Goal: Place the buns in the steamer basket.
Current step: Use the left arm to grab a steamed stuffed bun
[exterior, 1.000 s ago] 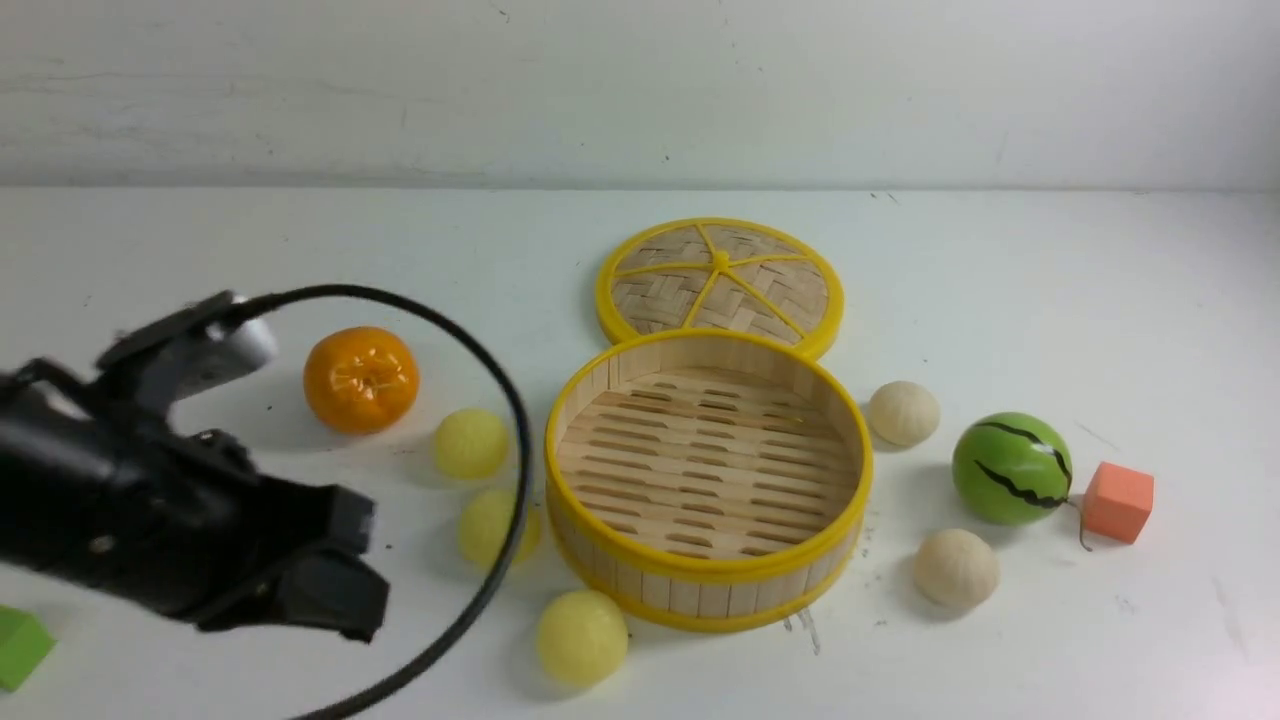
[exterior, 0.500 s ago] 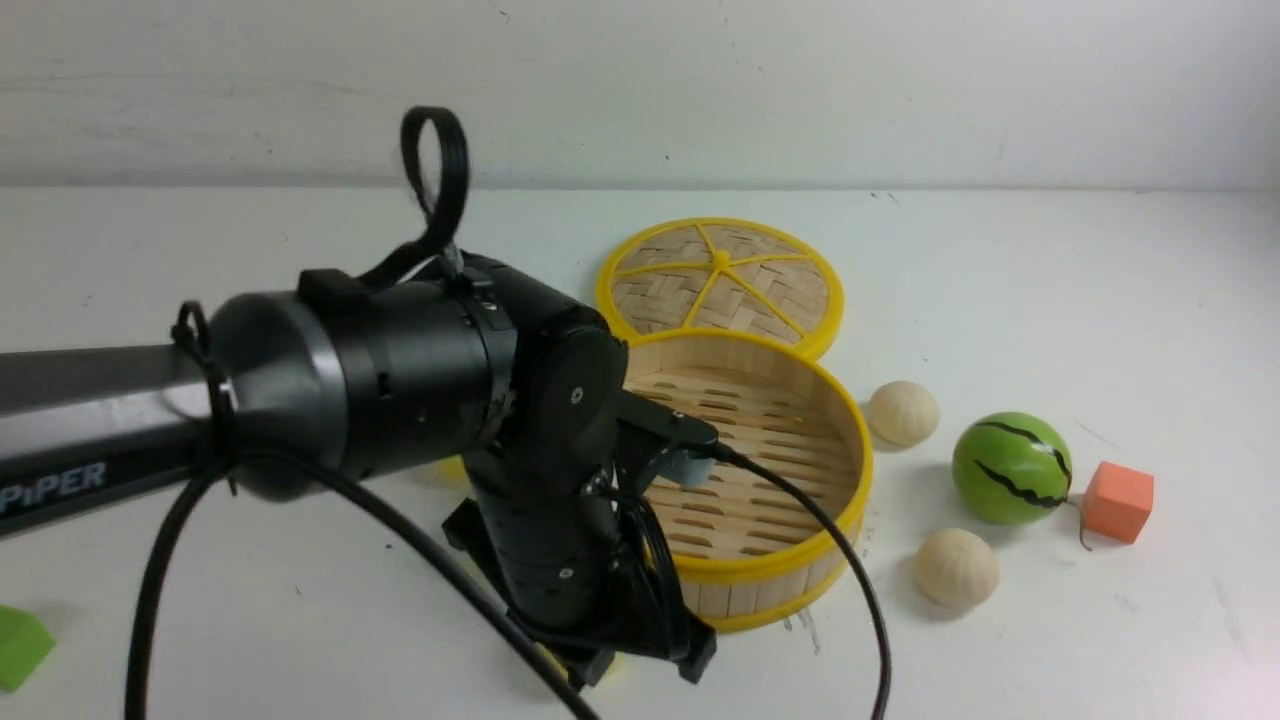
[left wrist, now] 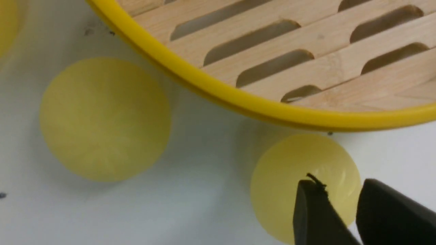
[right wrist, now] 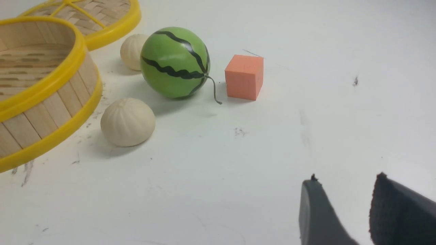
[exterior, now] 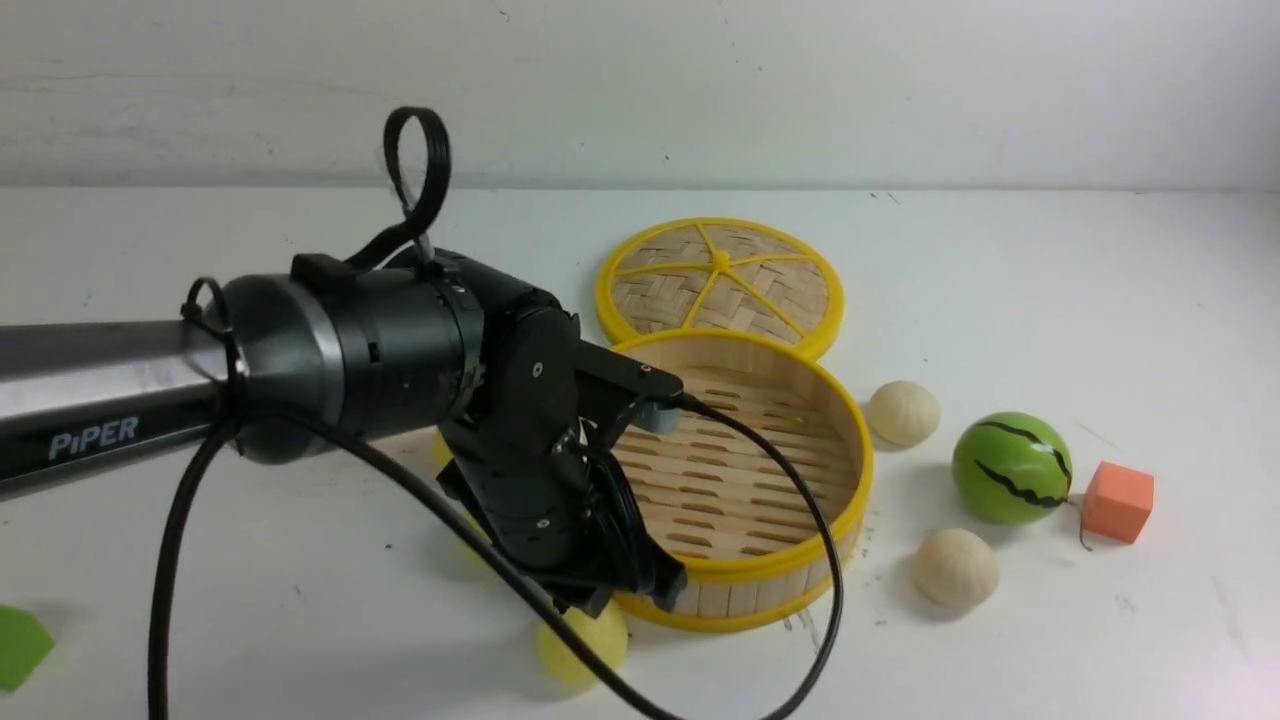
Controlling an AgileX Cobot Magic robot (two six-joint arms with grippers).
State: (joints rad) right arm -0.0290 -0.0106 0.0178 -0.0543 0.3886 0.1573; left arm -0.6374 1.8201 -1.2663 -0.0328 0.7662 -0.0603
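The steamer basket (exterior: 760, 570) stands empty mid-table. My left gripper (exterior: 610, 595) hangs at its near left wall, pointing down. In the left wrist view the gripper (left wrist: 340, 182) has a narrow gap between its jaws and holds nothing. It is just above a smooth yellow bun (left wrist: 289, 183), which also shows in the front view (exterior: 585, 640). A second yellow bun (left wrist: 105, 119) lies beside it, and the edge of a third (left wrist: 6, 27) shows. Two cream ridged buns (exterior: 903, 412) (exterior: 956, 568) lie right of the basket. My right gripper (right wrist: 344, 183) is empty over bare table.
The woven lid (exterior: 720, 275) lies behind the basket. A green striped watermelon ball (exterior: 1010, 468) and an orange cube (exterior: 1117, 502) sit at the right. A green block (exterior: 20, 645) lies at the near left edge. My left arm hides the mandarin; its cable loops low.
My left arm has swung in from the near left to the basket's front-left wall, covering the mandarin and two yellow buns. In the last half second it shifted slightly, uncovering the near yellow bun.
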